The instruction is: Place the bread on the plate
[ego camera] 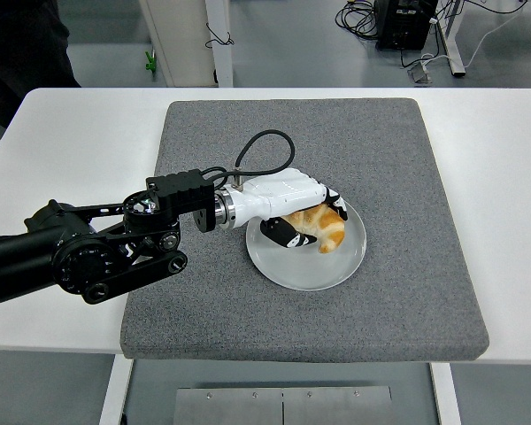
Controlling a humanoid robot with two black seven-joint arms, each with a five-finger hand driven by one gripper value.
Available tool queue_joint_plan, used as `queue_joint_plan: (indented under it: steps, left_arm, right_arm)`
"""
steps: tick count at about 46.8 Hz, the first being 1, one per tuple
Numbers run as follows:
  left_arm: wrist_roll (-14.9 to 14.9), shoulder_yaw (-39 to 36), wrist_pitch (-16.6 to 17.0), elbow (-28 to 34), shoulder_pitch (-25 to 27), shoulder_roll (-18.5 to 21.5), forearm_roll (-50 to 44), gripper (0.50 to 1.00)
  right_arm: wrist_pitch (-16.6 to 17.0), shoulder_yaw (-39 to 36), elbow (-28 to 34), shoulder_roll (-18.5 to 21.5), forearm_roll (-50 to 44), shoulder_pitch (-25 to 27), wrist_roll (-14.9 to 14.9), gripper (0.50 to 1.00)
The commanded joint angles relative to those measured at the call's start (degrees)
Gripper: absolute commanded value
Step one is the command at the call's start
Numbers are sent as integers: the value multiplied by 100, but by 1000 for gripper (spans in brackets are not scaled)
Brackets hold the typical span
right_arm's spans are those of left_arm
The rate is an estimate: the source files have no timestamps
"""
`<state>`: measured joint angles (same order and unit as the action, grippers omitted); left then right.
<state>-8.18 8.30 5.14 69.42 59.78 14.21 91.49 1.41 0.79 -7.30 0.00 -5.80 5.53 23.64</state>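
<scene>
A golden-brown bread roll lies over the upper middle of the white round plate, which rests on the grey mat. My left hand, white with black fingertips, is curled around the roll from the left, thumb below and fingers above. The roll looks to touch the plate's surface, with its right end sticking out of the hand. The black left arm reaches in from the left edge. My right arm is out of view.
The grey felt mat covers the middle of the white table. A black cable loops above the left wrist. Table legs and cables on the floor show at the top. A dark-clothed person stands at the top left.
</scene>
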Motion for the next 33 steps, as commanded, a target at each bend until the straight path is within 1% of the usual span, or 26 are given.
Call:
queue_joint_plan:
  steps: [1, 13, 23, 29, 33]
  left_arm:
    - [0, -21, 13, 1, -1, -15, 1, 608]
    - [0, -224, 285, -87, -10, -15, 1, 608]
    - [0, -232, 312, -122, -28, -23, 18, 608]
    - [1, -232, 321, -183, -98, -23, 185, 608]
    - [0, -232, 373, -210, -133, -32, 220, 608]
  right_arm:
    - [-1, 0, 0, 0, 0, 0, 0, 1000]
    - [-1, 0, 0, 0, 0, 0, 0, 1000]
    - [-1, 0, 0, 0, 0, 0, 0, 1000]
    - [-1, 0, 0, 0, 0, 0, 0, 1000]
    - [-1, 0, 0, 0, 0, 0, 0, 1000]
